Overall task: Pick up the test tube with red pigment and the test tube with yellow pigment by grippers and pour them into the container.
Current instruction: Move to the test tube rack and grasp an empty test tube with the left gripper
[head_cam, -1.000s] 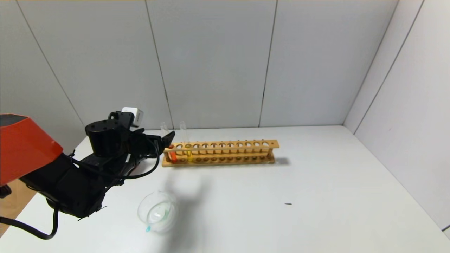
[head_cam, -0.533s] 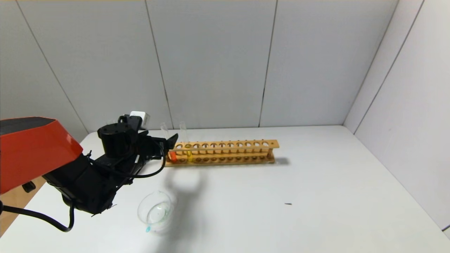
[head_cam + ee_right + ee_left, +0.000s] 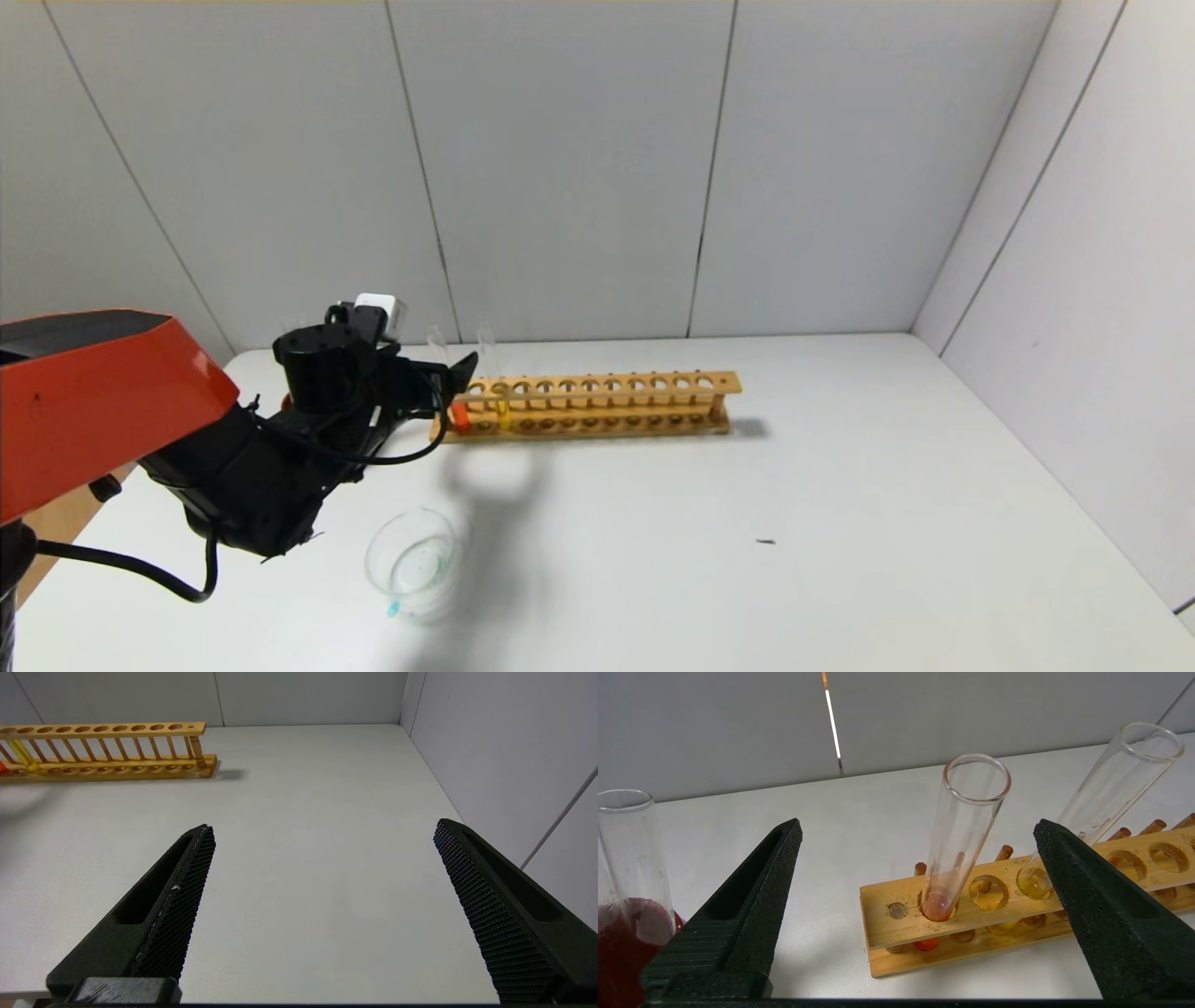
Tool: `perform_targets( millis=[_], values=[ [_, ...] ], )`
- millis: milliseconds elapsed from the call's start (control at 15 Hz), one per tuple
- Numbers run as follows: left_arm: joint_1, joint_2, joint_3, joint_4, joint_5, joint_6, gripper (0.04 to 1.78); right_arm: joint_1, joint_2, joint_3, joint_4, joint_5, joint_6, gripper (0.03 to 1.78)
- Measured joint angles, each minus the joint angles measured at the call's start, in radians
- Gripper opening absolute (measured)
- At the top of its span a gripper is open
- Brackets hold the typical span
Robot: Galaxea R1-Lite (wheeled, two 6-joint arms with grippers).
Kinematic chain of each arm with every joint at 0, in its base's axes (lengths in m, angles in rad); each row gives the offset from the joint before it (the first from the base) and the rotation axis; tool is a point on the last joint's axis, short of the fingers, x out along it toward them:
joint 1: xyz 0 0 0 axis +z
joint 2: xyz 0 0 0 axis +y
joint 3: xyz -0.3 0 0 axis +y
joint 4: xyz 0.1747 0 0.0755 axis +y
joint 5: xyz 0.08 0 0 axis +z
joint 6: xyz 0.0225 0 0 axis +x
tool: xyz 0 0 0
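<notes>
wooden test tube rack (image 3: 597, 404): long, two-tiered, row of round holes, near the back of the table, its far right end by its own shadow | white table (image 3: 747, 560): small dark speck (image 3: 766, 541) right of centre | grey panelled walls (image 3: 560, 168): behind and at right | red cup with clear glass tubes (image 3: 626, 896): left of rack's end

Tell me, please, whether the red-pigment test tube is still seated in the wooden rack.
Yes. The test tube with red pigment stands in the wooden rack, leaning slightly, between the open left tool's fingers, untouched.
</notes>
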Motion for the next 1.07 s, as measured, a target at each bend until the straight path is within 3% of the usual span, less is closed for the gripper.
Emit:
perform_targets(
  millis=[667, 867, 1067],
  values=[
    [0.000, 0.037, -0.035, -0.002, 0.001, 0.005, 1.71, 0.000, 0.000, 0.000, 0.000, 0.000, 0.000, 1.71],
    [0.000, 0.041, -0.037, -0.003, 0.001, 0.004, 1.45, 0.000, 0.000, 0.000, 0.000, 0.000, 0.000, 1.71],
    [0.000, 0.041, -0.037, -0.004, 0.002, 0.006, 0.96, 0.000, 0.000, 0.000, 0.000, 0.000, 0.000, 1.71]
  ],
)
